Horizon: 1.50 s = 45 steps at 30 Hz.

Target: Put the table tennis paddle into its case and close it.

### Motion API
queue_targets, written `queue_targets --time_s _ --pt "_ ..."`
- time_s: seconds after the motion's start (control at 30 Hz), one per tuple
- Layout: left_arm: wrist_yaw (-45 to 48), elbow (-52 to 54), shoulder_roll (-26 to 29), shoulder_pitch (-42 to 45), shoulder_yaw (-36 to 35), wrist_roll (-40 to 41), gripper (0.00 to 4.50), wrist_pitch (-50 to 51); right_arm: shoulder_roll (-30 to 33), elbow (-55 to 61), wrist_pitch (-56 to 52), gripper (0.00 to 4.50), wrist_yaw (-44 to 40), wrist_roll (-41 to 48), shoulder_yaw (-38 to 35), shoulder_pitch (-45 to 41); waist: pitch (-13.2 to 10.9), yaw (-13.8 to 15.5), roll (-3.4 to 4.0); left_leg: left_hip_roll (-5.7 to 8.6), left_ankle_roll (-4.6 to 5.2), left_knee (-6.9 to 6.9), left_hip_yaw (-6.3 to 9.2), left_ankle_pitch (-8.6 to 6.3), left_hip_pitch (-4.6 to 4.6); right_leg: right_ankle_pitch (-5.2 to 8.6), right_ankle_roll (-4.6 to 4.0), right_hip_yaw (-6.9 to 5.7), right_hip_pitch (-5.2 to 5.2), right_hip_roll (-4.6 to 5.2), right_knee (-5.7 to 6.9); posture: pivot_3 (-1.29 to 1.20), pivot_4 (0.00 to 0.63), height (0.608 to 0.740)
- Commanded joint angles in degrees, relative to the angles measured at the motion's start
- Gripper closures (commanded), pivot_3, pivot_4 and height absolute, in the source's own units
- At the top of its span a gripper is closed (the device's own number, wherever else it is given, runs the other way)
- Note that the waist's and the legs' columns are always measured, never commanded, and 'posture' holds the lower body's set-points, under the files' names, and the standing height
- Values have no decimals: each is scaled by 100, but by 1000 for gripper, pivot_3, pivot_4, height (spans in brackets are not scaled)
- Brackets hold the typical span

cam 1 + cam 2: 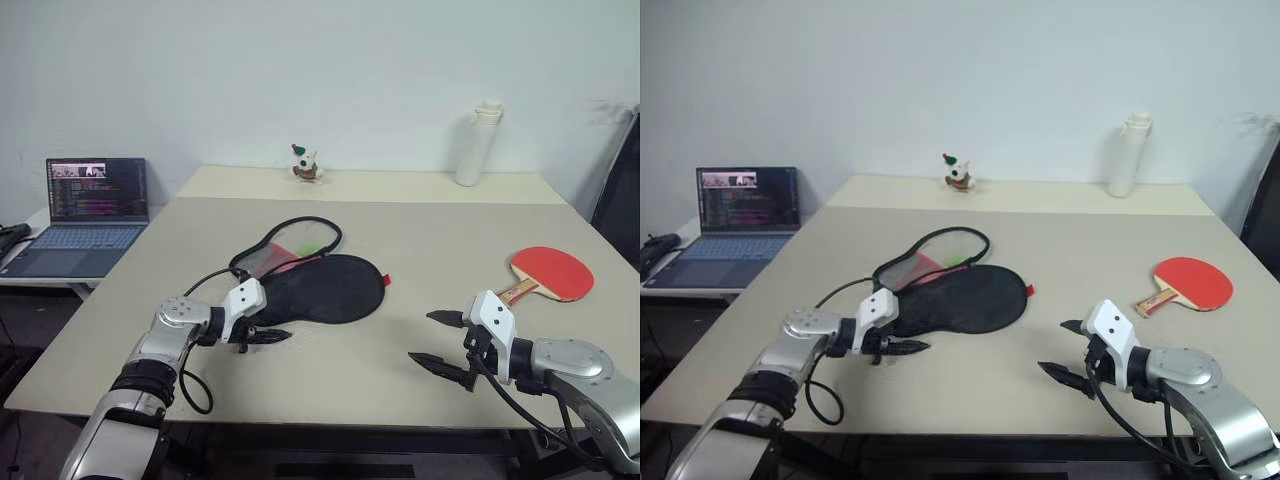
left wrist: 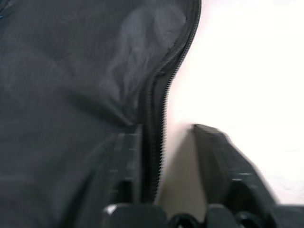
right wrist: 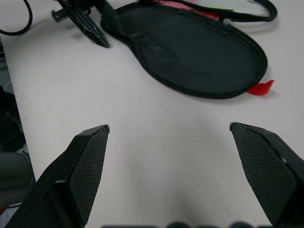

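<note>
Left hand at the handle end of the case, paddle waiting on the right

The left hand [image 1: 268,336] has its fingers narrowed at the case [image 1: 325,288] near the bench's [image 1: 400,230] front-left edge, one finger [image 2: 124,161] against the black fabric by the zip, the other on the bare bench side; whether it truly pinches the edge I cannot tell. It should catch only the top flap and lift it gently, so the opening gapes without dragging the case. The right hand [image 1: 437,340] hovers wide and empty toward the front-right corner. The paddle [image 1: 545,273] lies red face up near the right edge, well apart from the case, handle toward that hand
</note>
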<state>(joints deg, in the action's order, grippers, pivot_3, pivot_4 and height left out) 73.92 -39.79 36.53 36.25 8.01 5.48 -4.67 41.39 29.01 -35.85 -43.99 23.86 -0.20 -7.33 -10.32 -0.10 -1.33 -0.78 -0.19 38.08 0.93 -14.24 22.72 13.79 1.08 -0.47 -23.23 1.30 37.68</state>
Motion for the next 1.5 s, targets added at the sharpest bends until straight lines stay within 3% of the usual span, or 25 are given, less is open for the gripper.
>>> queue_targets --time_s 0.03,0.1,0.23,0.4,0.6,0.8,0.87,0.93,1.1,1.2,1.3,1.5 --pt "86 647 75 -259 -146 254 3897 586 -13 83 111 0 26 34 -151 -39 0 0 -1 -1 0 0 1 0 2 1 -1 -1 -2 0 1 0 150 740" --pt "46 1001 79 -392 -213 356 4457 861 -4 74 120 0 29 41 -153 -39 -1 -1 -1 0 0 -1 1 0 4 1 -1 1 -4 0 1 0 150 740" --pt "-639 2316 -165 -731 -349 569 4457 1866 22 -8 149 0 4 40 -185 -69 -3 -1 -2 0 0 -1 3 0 11 2 0 0 -7 2 -3 0 150 740" --pt "-1799 3644 -1032 -816 -236 807 4457 3417 95 -75 202 0 -69 35 -242 -27 -4 54 -5 9 -1 6 12 0 17 2 5 -2 -5 10 -2 0 150 740" --pt "-2893 3637 -2080 -506 -18 686 4457 4006 175 -100 221 0 -138 31 -323 8 -6 27 -7 6 0 3 10 0 12 2 5 -2 -4 0 -1 0 150 740" --pt "-3240 3301 -2530 -272 159 671 4457 4079 197 -59 217 0 -115 29 -354 55 -6 5 -7 7 0 3 9 0 10 2 5 0 -4 -3 0 0 150 740" --pt "-3163 3359 -2612 -246 175 771 3999 4086 183 -38 172 0 -81 60 -393 80 -6 6 -7 7 0 1 9 0 11 2 5 0 -4 -3 -1 0 150 740" --pt "-3059 3476 -2589 -260 159 863 3487 4120 152 -25 91 0 -26 88 -398 75 -6 6 -7 7 -1 1 10 0 12 2 5 0 -5 -3 -2 0 150 740" --pt "-2761 3667 -2086 -446 -81 927 1669 3725 -117 -124 -379 0 418 158 -376 -179 -6 -9 -6 5 -1 1 9 0 9 3 4 1 -5 -5 0 0 150 740" --pt "-2328 3869 -1644 -731 -311 1220 1669 3570 -196 -241 -1078 0 936 -95 -153 -466 -7 -34 -2 -1 -1 -2 6 0 3 4 1 5 -5 -10 3 0 150 740" --pt "-1970 4129 -1211 -978 -561 1504 1669 3537 -534 -297 -1712 0 1144 261 -179 -734 -7 -22 -2 -2 -1 -5 7 0 5 7 -6 5 -8 -6 3 0 150 740" --pt "-1636 3976 -380 -1170 -1097 1612 1669 3173 -1588 -737 -2331 0 1842 376 -169 -1333 -9 -14 0 -1 -1 -6 16 0 8 9 -9 1 -10 -4 4 0 150 740"
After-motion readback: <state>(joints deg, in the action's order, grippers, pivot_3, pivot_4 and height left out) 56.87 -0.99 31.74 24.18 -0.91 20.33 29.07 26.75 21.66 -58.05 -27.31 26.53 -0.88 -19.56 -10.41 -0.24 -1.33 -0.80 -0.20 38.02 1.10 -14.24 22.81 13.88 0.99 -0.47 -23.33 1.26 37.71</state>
